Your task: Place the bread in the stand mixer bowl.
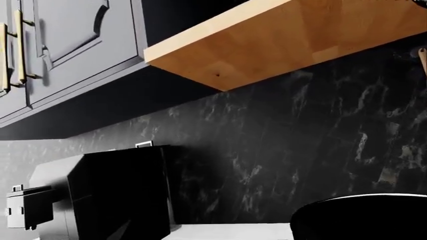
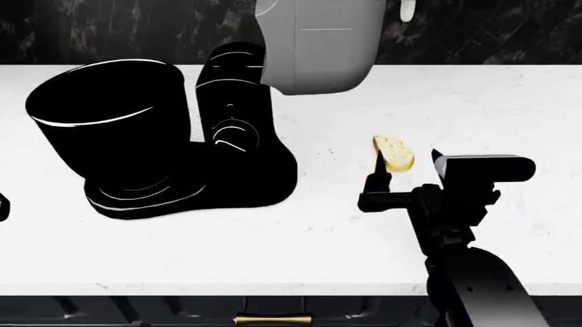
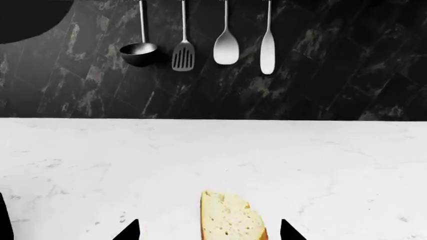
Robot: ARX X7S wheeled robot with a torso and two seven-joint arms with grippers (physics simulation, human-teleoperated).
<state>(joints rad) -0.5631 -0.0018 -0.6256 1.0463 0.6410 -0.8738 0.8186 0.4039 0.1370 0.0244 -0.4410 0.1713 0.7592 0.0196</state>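
**Bread flanked by the right hand, bowl well off to the side**

The bread (image 2: 393,152) lies on the white surface (image 2: 473,102), well apart from the bowl (image 2: 108,116), with the mixer's column (image 2: 232,102) between them. In the head view the right hand (image 2: 407,165) reaches toward the slice; one finger (image 2: 377,182) shows just beside its near end, while the other is mostly hidden behind the wrist camera block (image 2: 482,168). The right wrist view shows the slice (image 3: 230,219) cut off at the frame edge, with two dark fingertips (image 3: 129,231) spread on either side of it and clear gaps between them and the crust. The right hand is spread, not pinching the bread.

The bowl's inside is pure black; only its thin bright rim can be made out. The grey shape (image 2: 318,41) at the top of the mixer is its own head, tilted up.

The left hand appears in no view, so its state cannot be told. The left wrist view shows only a sliver of the bowl (image 1: 363,217), a black appliance (image 1: 107,195), dark marbled wall (image 1: 300,130), a wooden shelf (image 1: 300,35) and grey cabinets (image 1: 73,35). Four utensils (image 3: 225,47) hang on the wall.
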